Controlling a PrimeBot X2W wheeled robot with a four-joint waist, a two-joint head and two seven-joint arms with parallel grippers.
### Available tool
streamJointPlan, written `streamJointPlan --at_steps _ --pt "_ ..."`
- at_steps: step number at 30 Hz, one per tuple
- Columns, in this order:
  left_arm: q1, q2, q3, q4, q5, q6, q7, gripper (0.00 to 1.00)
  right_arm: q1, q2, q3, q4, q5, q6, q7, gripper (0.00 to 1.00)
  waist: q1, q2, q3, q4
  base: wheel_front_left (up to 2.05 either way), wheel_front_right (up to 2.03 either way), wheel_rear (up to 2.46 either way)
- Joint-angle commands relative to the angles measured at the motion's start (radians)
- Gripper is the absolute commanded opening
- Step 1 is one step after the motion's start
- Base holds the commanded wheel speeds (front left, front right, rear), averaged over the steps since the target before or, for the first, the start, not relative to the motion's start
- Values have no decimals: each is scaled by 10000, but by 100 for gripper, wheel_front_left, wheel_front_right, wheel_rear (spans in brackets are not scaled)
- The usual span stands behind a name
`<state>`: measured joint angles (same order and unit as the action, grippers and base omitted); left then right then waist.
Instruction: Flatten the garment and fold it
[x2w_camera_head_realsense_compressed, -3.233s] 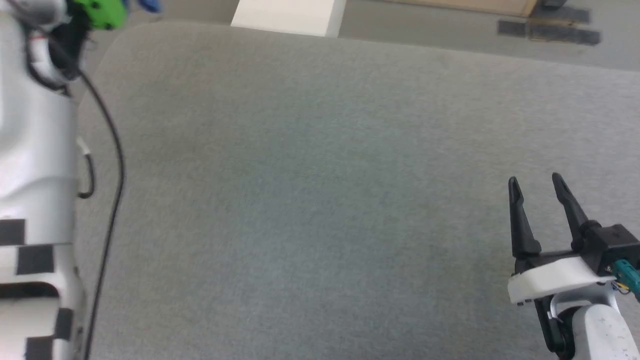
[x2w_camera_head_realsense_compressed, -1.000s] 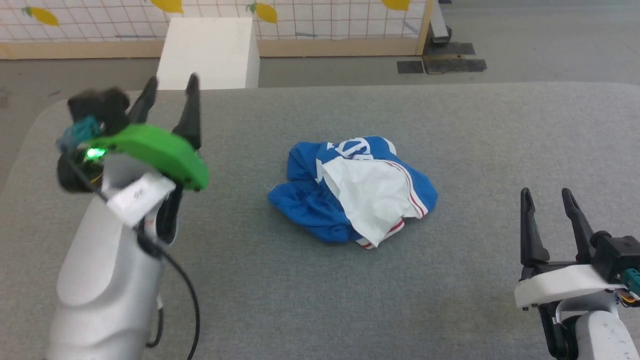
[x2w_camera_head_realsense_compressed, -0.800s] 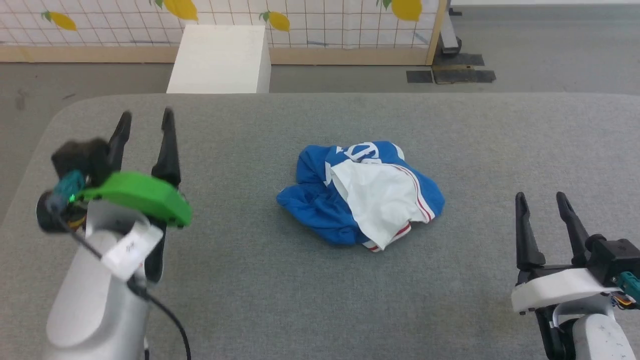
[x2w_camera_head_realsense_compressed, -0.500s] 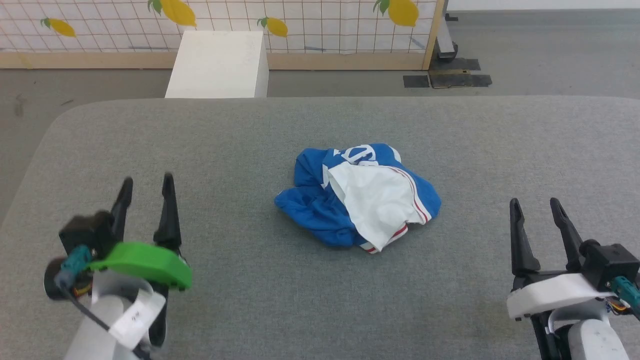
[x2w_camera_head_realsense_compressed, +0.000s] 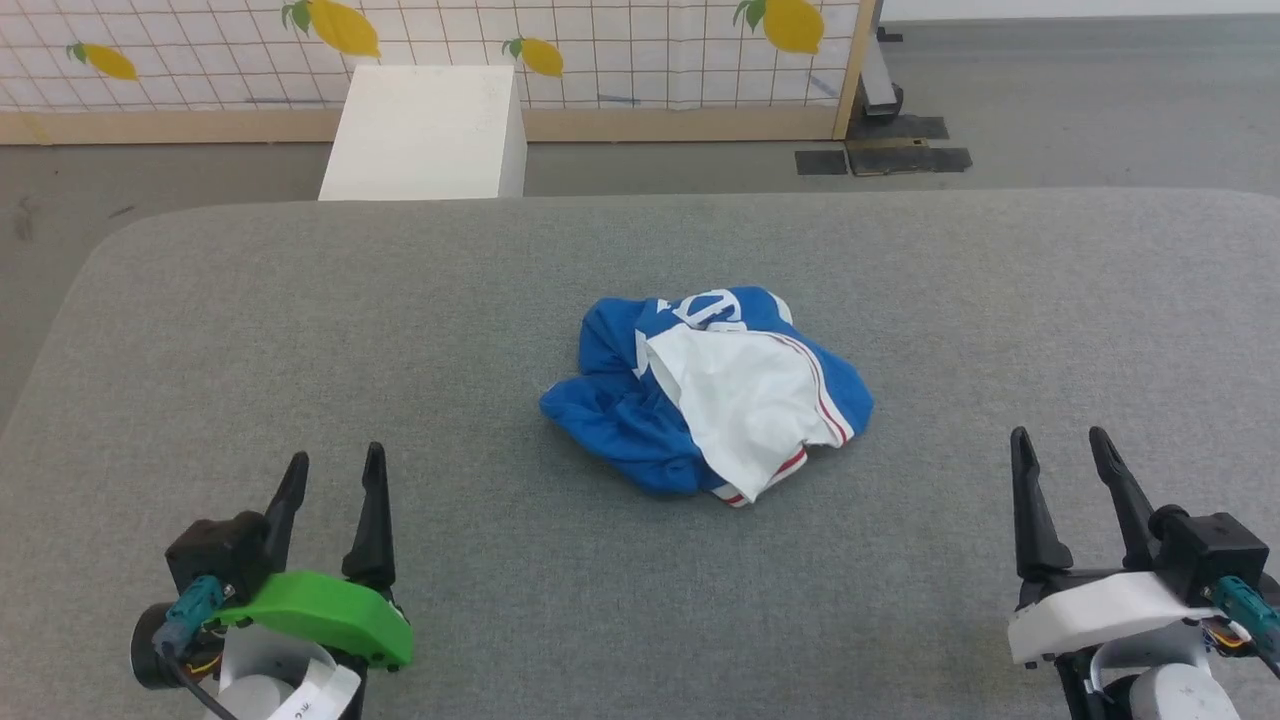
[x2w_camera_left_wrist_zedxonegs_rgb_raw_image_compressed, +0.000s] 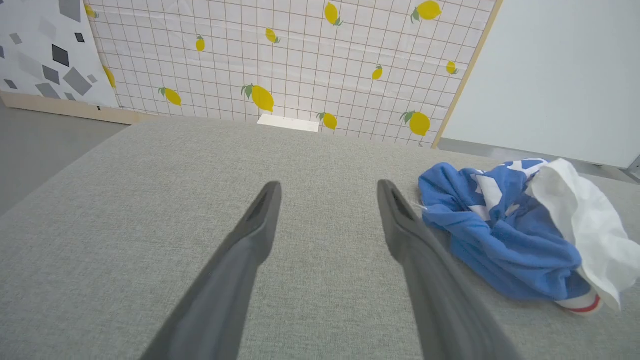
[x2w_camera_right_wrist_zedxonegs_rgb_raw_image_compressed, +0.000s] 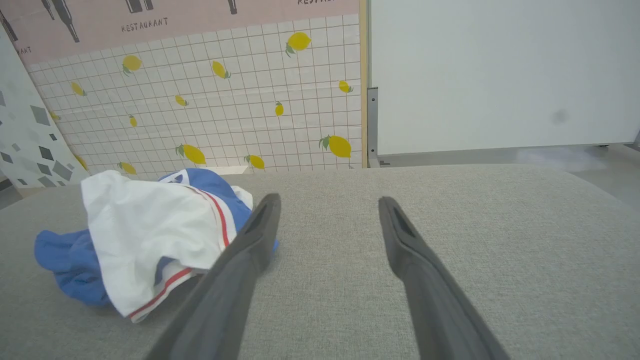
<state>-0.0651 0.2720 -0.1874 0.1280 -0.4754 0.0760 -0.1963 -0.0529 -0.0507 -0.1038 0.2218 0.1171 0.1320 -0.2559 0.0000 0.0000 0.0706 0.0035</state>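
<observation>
1. Hovering low at the near edge, your left gripper (x2w_camera_head_realsense_compressed: 336, 455) and right gripper (x2w_camera_head_realsense_compressed: 1058, 436) both stood spread and empty, well apart from the shirt (x2w_camera_head_realsense_compressed: 700, 400).
2. The shirt lay bunched in the middle of the table (x2w_camera_head_realsense_compressed: 300, 300). Flattening had not begun, I judge, so you next needed a loose edge to pull out.
3. Which edge was hem or collar was lost in the folds.

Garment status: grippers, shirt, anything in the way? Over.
Left gripper open, empty, near left. Right gripper open, empty, near right. Garment crumpled in a heap mid-table, neither gripper touching it. No obstruction seen between grippers and garment.
</observation>
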Motion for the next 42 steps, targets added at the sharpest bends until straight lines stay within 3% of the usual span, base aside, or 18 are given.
streamJointPlan --at_steps 1,9,17,23,30,35,40,41,42 --pt "125 -38 -12 17 -45 53 -16 100 95 5 6 50 59 -13 -58 100 0 0 11 -2 0 0 0" --pt "146 16 -68 -66 -38 147 75 100 -145 5 -18 109 -46 -13 211 100 0 0 55 8 0 0 0" --pt "119 -55 -190 -340 20 311 125 100 -1843 -128 730 334 -495 -13 2780 100 0 0 440 52 0 0 0" --pt "-88 -185 -345 -579 88 384 104 100 -3551 -859 2396 752 38 -13 5414 100 0 0 973 230 0 0 0" --pt "-393 -356 -505 -708 118 423 61 100 -4862 -1697 5182 983 1209 -13 8415 100 0 0 1682 549 0 0 0" --pt "-662 -499 -648 -681 138 403 6 100 -5355 -2106 6525 959 1847 -13 9446 100 0 0 2124 778 0 0 0" --pt "-818 -613 -730 -484 94 343 -85 100 -5519 -2321 7228 1071 2223 -13 9558 100 0 0 2291 901 0 0 0" --pt "-833 -633 -736 -443 81 340 -104 100 -5541 -2365 7312 1088 2281 -13 9511 43 0 0 2301 905 0 0 0" --pt "-842 -645 -740 -413 71 337 -117 100 -5562 -2398 7360 1080 2330 -13 9424 12 0 0 2307 904 0 0 0"
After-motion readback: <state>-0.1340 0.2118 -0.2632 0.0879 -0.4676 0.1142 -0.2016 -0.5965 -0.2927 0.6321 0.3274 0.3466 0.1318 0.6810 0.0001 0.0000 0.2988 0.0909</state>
